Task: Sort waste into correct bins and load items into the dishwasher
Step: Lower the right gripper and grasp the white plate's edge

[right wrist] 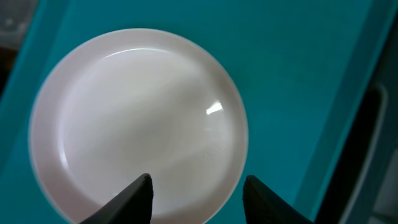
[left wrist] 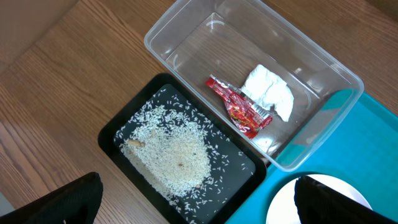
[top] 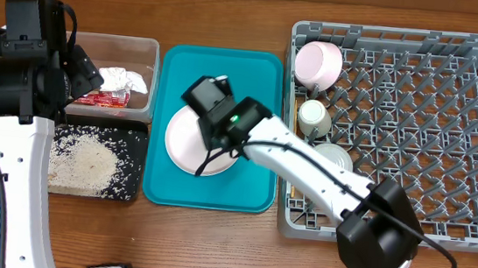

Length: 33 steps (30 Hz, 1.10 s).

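The right claw [right wrist: 196, 186], fingers apart, hangs over the near rim of the pink plate [right wrist: 137, 118] on the teal tray [right wrist: 298, 56]. The left claw [left wrist: 199, 185] gapes wide above the black tray [left wrist: 118, 134].

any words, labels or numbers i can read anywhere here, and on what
Wrapper: pale print on the red foil, too small and blurred to read.
Nothing else readable: tub, black tray, teal tray, plate and rack show no lettering.
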Each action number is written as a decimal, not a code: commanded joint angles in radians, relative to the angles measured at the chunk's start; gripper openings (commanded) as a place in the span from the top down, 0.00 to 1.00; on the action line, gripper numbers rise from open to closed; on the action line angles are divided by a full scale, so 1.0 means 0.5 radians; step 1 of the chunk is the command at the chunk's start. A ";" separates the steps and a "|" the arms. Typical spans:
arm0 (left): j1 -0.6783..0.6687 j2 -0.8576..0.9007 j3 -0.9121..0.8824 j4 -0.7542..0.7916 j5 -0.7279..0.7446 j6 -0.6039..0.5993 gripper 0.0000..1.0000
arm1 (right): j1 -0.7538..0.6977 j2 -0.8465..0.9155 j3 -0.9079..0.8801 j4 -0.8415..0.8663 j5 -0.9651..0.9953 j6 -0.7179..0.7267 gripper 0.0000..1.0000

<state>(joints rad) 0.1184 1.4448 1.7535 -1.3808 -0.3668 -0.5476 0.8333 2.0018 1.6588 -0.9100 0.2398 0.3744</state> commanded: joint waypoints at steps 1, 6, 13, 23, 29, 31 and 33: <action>-0.002 0.002 0.031 0.002 0.003 0.018 0.00 | -0.080 0.038 -0.105 0.037 0.060 0.047 0.51; -0.002 0.002 0.031 0.002 0.003 0.018 0.00 | -0.182 0.044 -0.319 0.262 -0.114 0.046 0.51; -0.002 0.002 0.031 0.002 0.002 0.018 0.00 | -0.205 0.045 -0.512 0.513 -0.291 0.046 0.51; -0.002 0.002 0.031 0.002 0.003 0.018 0.00 | -0.205 0.063 -0.533 0.542 -0.298 0.045 0.66; -0.002 0.002 0.031 0.002 0.002 0.018 0.00 | -0.204 0.163 -0.533 0.555 -0.298 0.045 0.66; -0.002 0.002 0.031 0.002 0.002 0.018 0.00 | -0.205 0.186 -0.533 0.551 -0.298 0.046 0.67; -0.002 0.002 0.031 0.002 0.003 0.018 0.00 | -0.205 0.188 -0.533 0.547 -0.302 0.046 0.70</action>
<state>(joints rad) 0.1184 1.4448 1.7535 -1.3808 -0.3668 -0.5476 0.7330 2.0712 1.4006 -0.6342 0.0929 0.3927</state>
